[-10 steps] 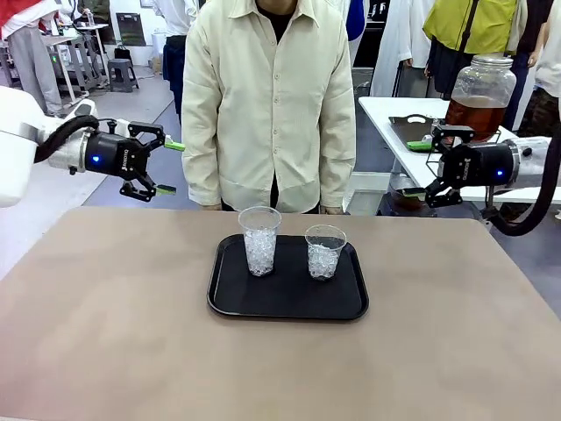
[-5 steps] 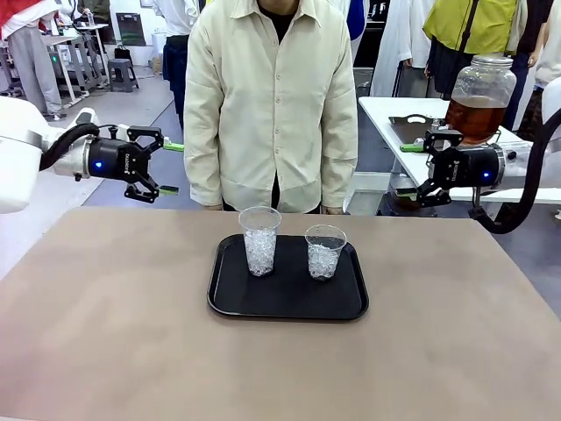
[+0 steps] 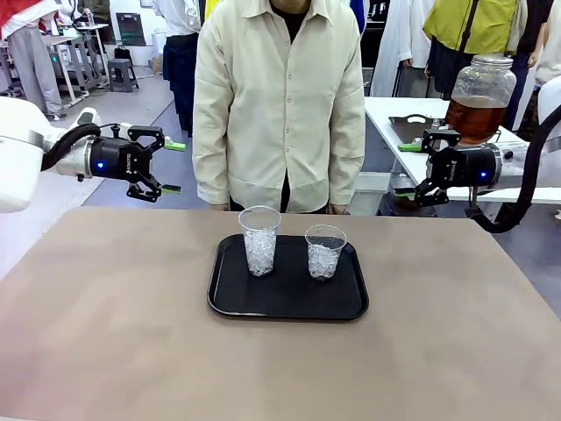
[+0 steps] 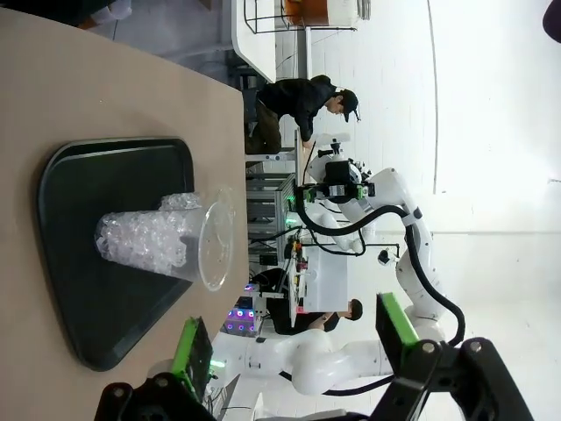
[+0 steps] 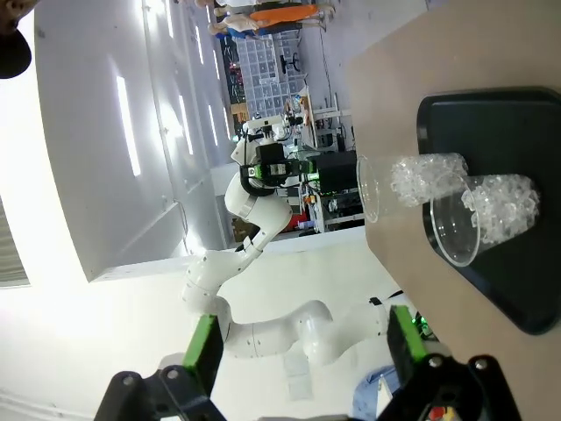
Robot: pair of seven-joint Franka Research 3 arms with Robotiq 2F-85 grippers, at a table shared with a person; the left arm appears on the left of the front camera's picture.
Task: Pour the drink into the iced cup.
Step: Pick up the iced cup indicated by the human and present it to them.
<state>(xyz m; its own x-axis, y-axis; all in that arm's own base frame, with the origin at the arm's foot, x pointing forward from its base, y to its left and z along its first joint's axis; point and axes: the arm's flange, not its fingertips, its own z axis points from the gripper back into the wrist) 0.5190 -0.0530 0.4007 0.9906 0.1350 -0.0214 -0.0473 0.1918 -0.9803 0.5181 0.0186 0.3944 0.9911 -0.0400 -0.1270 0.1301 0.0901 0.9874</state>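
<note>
1. Front view: the drink (image 3: 474, 119) fills the lower part of an upright glass jar (image 3: 481, 83), lid on top, on a white table (image 3: 386, 110) behind the right arm.
2. A taller iced cup (image 3: 260, 241) and a shorter iced cup (image 3: 324, 253) stand mouths-up on a black tray (image 3: 289, 307) mid-surface, with bare surface (image 3: 105, 333) all round.
3. The left end effector (image 3: 173, 167) and right end effector (image 3: 406, 170) are spread wide, holding nothing, above the far corners.

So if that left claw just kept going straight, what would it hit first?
Probably nothing near: the left gripper points across above the table, clear of the iced cups. Farther along its line is the right gripper, though depth is unclear.
</note>
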